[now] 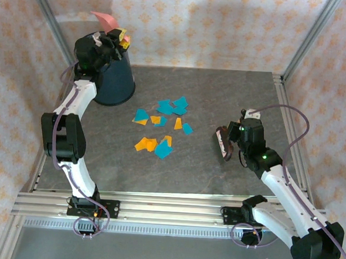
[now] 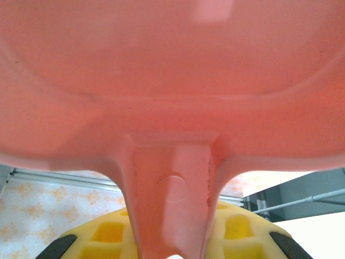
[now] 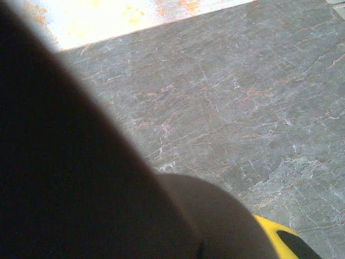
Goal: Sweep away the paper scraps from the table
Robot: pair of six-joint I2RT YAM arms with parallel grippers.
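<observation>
Mottled grey table carries the paper scraps left of the right gripper, which is clamped on a dark tool blocking its camera. Left gripper pinches the pink dustpan by its handle above a blue bin, beyond the scraps.

paper scraps on table, dustpan above bin

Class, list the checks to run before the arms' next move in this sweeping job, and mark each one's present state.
1. Left gripper shut on dustpan handle: ok.
2. Right gripper shut on dark tool: ok.
3. Dustpan low beside the paper scraps: not ok, it is raised over the bin.
4. Dustpan empty: cannot tell.
5. Table free of scraps: not ok, a cluster lies mid-table.
</observation>
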